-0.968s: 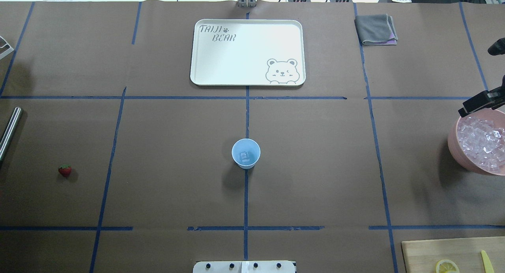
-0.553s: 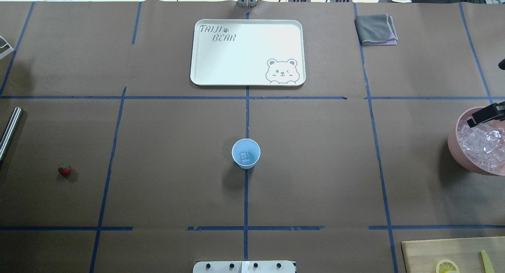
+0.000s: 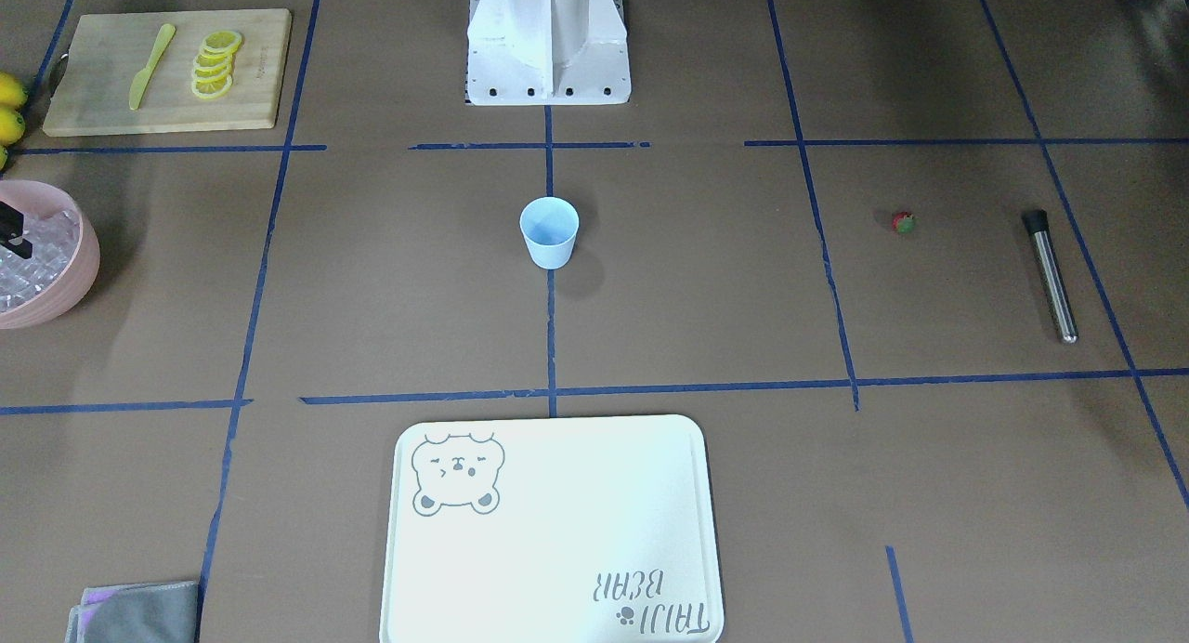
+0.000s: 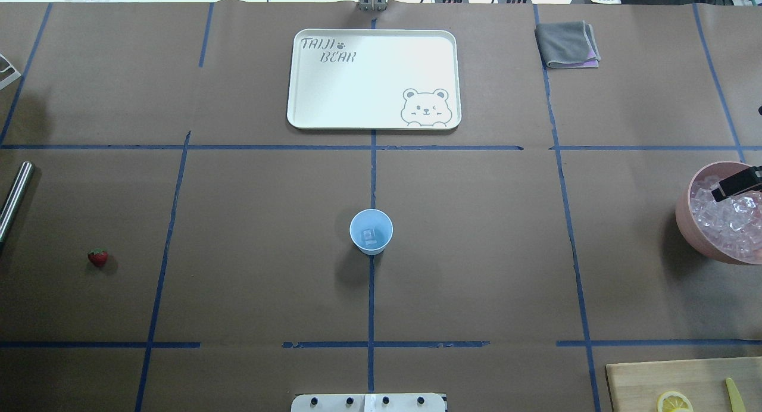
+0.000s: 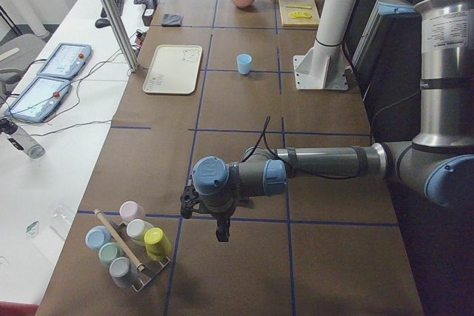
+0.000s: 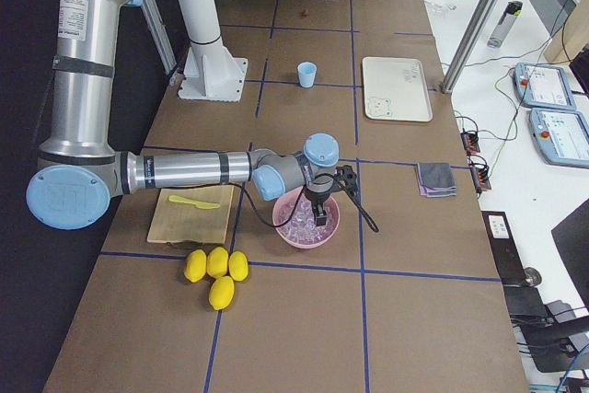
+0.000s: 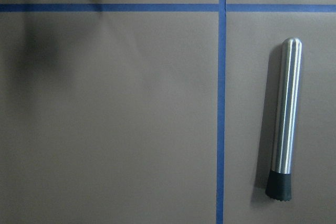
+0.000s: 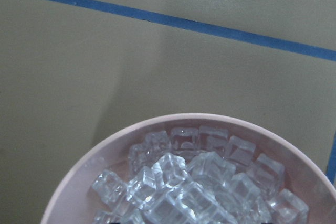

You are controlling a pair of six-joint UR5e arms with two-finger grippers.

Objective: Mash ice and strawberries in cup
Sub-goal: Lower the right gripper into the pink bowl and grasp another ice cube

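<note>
The light-blue cup (image 4: 371,231) stands at the table's middle with one ice cube (image 4: 370,237) in it. The heap of ice (image 4: 727,220) fills the pink bowl (image 4: 683,217) at the right edge. My right gripper (image 4: 738,183) hangs just over the bowl's far side; in the right wrist view the ice (image 8: 194,182) lies close below, and the dark fingertips at the bottom edge stand wide apart, empty. The strawberry (image 4: 97,257) lies alone at the left. My left gripper (image 5: 221,233) shows only in the exterior left view; it hangs empty, but I cannot tell whether it is open or closed.
A steel muddler (image 7: 283,124) lies at the left edge (image 4: 15,199). A white bear tray (image 4: 374,78) and a grey cloth (image 4: 567,44) lie at the far side. A cutting board (image 3: 167,72) holds lemon slices and a yellow knife. A rack of cups (image 5: 127,246) stands beyond the left gripper.
My right gripper has moved right and down, from beside the pink bowl's far rim to over the ice. Nothing else has moved.
</note>
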